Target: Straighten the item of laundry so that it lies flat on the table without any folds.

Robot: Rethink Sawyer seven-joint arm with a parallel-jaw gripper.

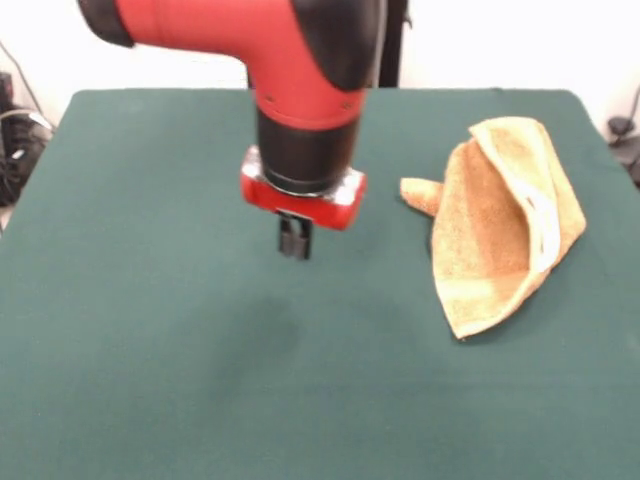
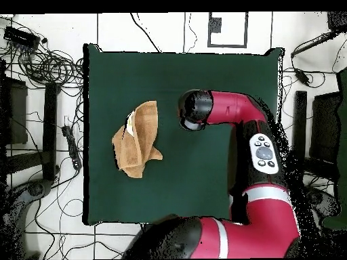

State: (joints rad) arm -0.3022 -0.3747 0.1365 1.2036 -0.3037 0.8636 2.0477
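The item of laundry (image 1: 497,235), a golden-orange towel, lies crumpled and folded over itself on the right side of the green table (image 1: 150,350), with a pale strip along one fold and a corner sticking out to the left. In the overhead view the towel (image 2: 139,139) sits left of the table's (image 2: 108,81) middle. My gripper (image 1: 293,240) hangs above the table's centre, well to the left of the towel and apart from it, its black fingers shut with nothing between them. From overhead, the arm's wrist (image 2: 194,110) hides the gripper.
The arm's red body (image 2: 257,149) reaches over the table's right half in the overhead view. Tangled cables (image 2: 41,61) and dark stands lie on the floor round the table's edges.
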